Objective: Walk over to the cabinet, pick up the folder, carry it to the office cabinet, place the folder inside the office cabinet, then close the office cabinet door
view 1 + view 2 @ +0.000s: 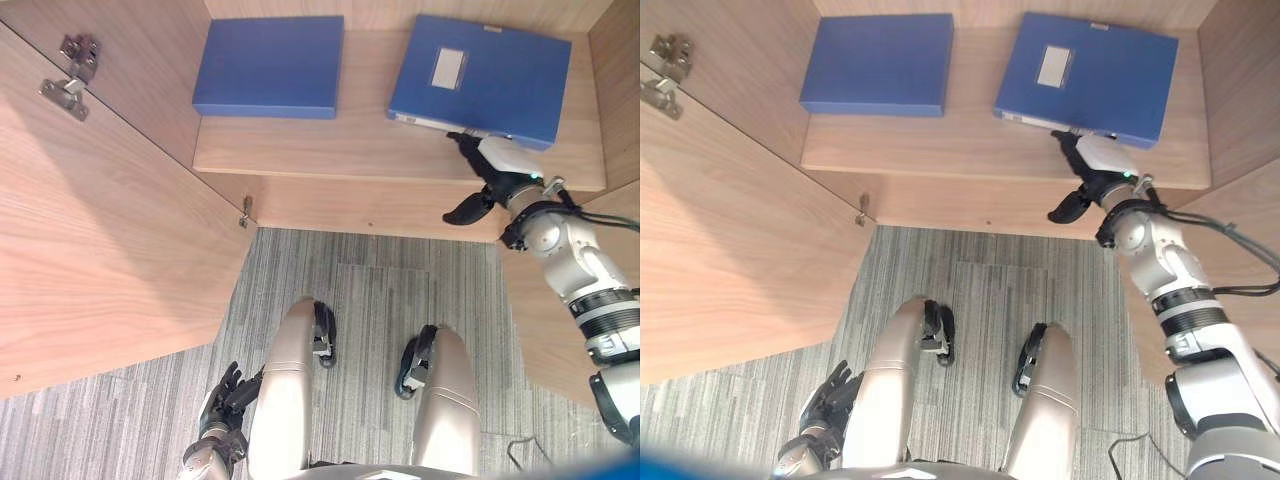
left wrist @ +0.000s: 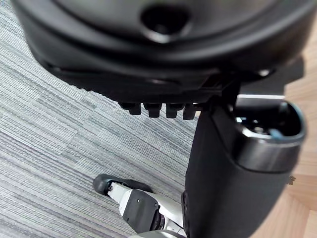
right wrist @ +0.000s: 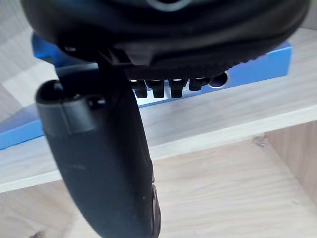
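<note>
Two blue folders lie flat on the wooden shelf (image 1: 330, 150) inside the open cabinet. The right folder (image 1: 480, 75) carries a white label and lies slightly askew, its near edge close to the shelf's front. My right hand (image 1: 497, 165) reaches to that near edge with straight fingers touching it and the thumb (image 3: 99, 163) spread below, over the shelf's front lip; the hand is open and grips nothing. In the right wrist view the folder's (image 3: 267, 62) blue edge lies just past the fingers. The left folder (image 1: 270, 65) lies untouched. My left hand (image 1: 225, 400) hangs open low beside me.
The cabinet's left door (image 1: 100, 220) stands swung wide open toward me, with a metal hinge (image 1: 70, 75) on its inner face. A wooden panel (image 1: 560, 330) stands at the right, below my right arm. Grey striped carpet (image 1: 370, 300) covers the floor before the cabinet.
</note>
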You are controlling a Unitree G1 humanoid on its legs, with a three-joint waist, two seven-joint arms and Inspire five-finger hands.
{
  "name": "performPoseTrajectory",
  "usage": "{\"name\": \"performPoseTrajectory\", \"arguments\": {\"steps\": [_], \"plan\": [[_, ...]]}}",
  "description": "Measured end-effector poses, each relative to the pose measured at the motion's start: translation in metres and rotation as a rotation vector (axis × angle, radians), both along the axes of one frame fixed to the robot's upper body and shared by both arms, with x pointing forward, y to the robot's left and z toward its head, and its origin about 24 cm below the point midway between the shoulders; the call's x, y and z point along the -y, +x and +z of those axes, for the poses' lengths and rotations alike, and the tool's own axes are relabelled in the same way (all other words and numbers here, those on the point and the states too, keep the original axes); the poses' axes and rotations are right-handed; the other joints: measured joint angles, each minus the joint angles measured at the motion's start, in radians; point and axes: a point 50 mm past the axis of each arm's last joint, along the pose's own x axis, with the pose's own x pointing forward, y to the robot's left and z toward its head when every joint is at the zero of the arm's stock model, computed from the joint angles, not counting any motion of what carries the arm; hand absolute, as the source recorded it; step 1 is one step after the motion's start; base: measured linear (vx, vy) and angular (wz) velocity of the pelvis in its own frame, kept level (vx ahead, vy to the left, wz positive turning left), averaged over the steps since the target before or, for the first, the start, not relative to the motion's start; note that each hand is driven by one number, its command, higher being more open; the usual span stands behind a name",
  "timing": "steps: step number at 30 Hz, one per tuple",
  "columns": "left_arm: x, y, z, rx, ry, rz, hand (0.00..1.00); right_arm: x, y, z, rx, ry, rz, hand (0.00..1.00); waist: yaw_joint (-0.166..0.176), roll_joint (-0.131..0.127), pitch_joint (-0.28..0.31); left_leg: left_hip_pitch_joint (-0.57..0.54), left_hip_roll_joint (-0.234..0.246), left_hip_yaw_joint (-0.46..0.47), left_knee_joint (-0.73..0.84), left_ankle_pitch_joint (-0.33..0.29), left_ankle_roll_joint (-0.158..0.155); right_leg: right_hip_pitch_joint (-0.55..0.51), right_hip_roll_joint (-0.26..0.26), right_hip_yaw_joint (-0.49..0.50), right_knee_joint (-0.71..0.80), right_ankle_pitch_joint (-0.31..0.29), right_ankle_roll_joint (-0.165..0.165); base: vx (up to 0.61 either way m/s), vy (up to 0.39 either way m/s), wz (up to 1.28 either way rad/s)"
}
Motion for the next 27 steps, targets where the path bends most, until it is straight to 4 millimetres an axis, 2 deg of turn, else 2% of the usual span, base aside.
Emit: {"name": "performPoseTrajectory", "arguments": {"steps": [4, 9, 12, 14, 21, 24, 27], "plan": [[0.003, 0.001, 0.002, 0.012, -0.008, -0.019, 1.0, 0.016, 0.002, 0.02, 0.033, 0.019, -0.044, 1.0, -0.001, 0.015, 0.01, -0.024, 0.002, 0.005, 0.016, -0.002, 0.005, -0.029, 0.001, 0.011, 0.017, 0.001, 0.002, 0.0, -0.001, -0.02], [0.006, 0.004, 0.006, 0.038, -0.01, -0.04, 1.0, 0.037, 0.006, 0.058, 0.115, 0.036, -0.113, 1.0, 0.004, 0.034, 0.019, -0.069, 0.003, 0.014, 0.022, 0.004, 0.016, -0.082, 0.001, 0.024, 0.025, 0.011, 0.012, 0.0, 0.0, 0.0], [0.008, 0.005, 0.009, 0.05, -0.011, -0.05, 1.0, 0.044, 0.003, 0.081, 0.175, 0.021, -0.13, 1.0, 0.005, 0.041, 0.024, -0.095, 0.003, 0.029, 0.026, 0.007, 0.022, -0.12, 0.0, 0.042, 0.031, 0.019, 0.018, 0.03, -0.004, -0.06], [0.011, 0.005, 0.01, 0.055, -0.011, -0.065, 1.0, 0.044, 0.003, 0.088, 0.192, 0.02, -0.132, 1.0, 0.005, 0.046, 0.026, -0.098, 0.003, 0.035, 0.028, 0.006, 0.024, -0.127, 0.0, 0.049, 0.034, 0.021, 0.021, 0.03, -0.007, -0.05], [0.011, 0.004, 0.014, 0.067, -0.009, -0.069, 1.0, 0.04, 0.005, 0.085, 0.197, 0.015, -0.127, 1.0, 0.005, 0.046, 0.027, -0.107, 0.007, 0.043, 0.033, 0.007, 0.025, -0.143, 0.002, 0.058, 0.04, 0.027, 0.021, 0.01, -0.021, -0.03], [0.011, 0.004, 0.018, 0.076, -0.003, -0.081, 1.0, 0.031, 0.008, 0.077, 0.182, 0.019, -0.109, 1.0, 0.005, 0.046, 0.027, -0.101, 0.018, 0.05, 0.029, 0.007, 0.025, -0.144, 0.014, 0.064, 0.032, 0.035, 0.023, 0.02, -0.032, -0.13], [0.013, 0.002, 0.027, 0.101, 0.01, -0.122, 1.0, 0.017, 0.009, 0.06, 0.165, -0.009, -0.076, 1.0, 0.007, 0.045, 0.027, -0.073, 0.028, 0.063, 0.004, 0.009, 0.027, -0.129, 0.029, 0.069, 0.003, 0.049, 0.022, 0.03, -0.036, -0.19]]}}
